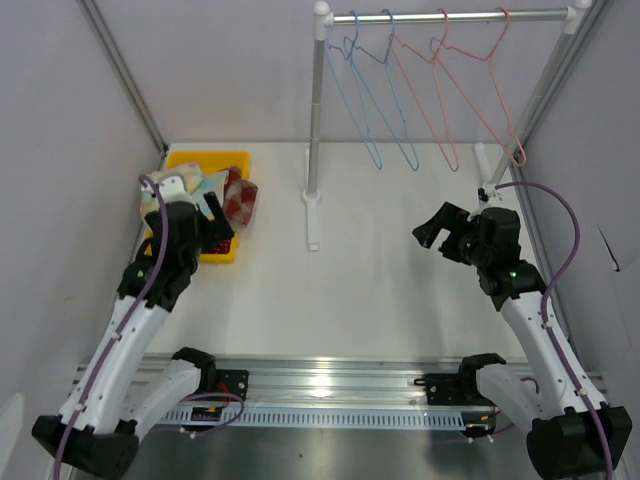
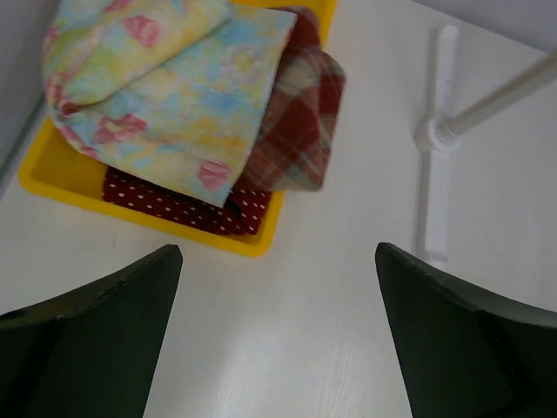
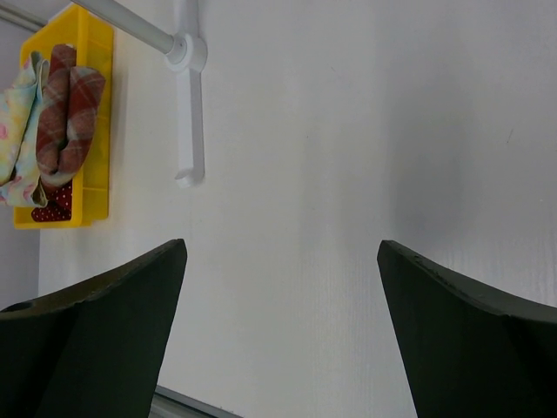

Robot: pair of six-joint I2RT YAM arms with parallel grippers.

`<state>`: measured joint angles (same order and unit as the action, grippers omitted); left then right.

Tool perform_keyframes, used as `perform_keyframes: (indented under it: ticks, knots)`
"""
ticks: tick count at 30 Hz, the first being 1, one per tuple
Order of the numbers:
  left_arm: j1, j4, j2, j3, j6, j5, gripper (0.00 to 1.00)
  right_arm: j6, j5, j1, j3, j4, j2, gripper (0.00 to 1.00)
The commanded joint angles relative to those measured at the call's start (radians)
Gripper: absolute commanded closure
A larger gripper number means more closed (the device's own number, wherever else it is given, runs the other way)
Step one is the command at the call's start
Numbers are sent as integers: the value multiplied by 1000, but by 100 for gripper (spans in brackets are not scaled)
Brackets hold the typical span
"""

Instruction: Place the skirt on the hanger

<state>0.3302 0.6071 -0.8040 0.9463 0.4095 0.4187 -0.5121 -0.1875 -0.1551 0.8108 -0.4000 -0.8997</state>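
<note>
Folded garments fill a yellow bin (image 1: pixel 206 158) at the back left: a pastel floral one (image 2: pixel 165 78) on top, a red plaid one (image 2: pixel 300 122) beside it, a red dotted one (image 2: pixel 183 207) beneath. Which of them is the skirt I cannot tell. Wire hangers hang from the rack bar (image 1: pixel 460 16) at the back: two blue hangers (image 1: pixel 365 100) and two pink hangers (image 1: pixel 445 105). My left gripper (image 1: pixel 218 228) (image 2: pixel 277 261) hovers open just in front of the bin, empty. Over the bare table at the right, my right gripper (image 1: pixel 437 238) (image 3: pixel 283 252) is open and empty.
The rack's left post stands on a white foot (image 1: pixel 313 200) (image 2: pixel 432 144) (image 3: pixel 187 65) mid-table, between the bin and the right arm. The right post (image 1: pixel 540 90) stands by the right wall. Walls close in both sides.
</note>
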Motion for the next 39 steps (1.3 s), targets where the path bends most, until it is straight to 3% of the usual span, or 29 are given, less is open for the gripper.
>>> perform_keyframes:
  ticks: [1, 7, 16, 24, 33, 37, 39]
  knots:
    - [-187, -26, -177, 121, 8, -14, 1, 12, -43, -4, 18, 20, -21, 1]
    - [-368, -52, -510, 280, -3, 14, 3, -23, -84, -24, 30, 50, -56, 1]
    - [-436, -30, -880, 540, -18, 92, 5, -55, -98, -98, 56, 101, -128, 1]
    - [-459, -20, -1054, 653, -12, 153, 2, -85, -112, -127, 74, 151, -183, 1]
    - [-465, 0, -1204, 735, -24, 124, 2, -94, -113, -136, 80, 185, -212, 1]
    - [-467, -10, -1227, 724, -21, 117, 9, -98, -107, -136, 71, 193, -211, 1]
    - [-470, -13, -1232, 723, -21, 101, 19, -101, -104, -136, 68, 194, -209, 1]
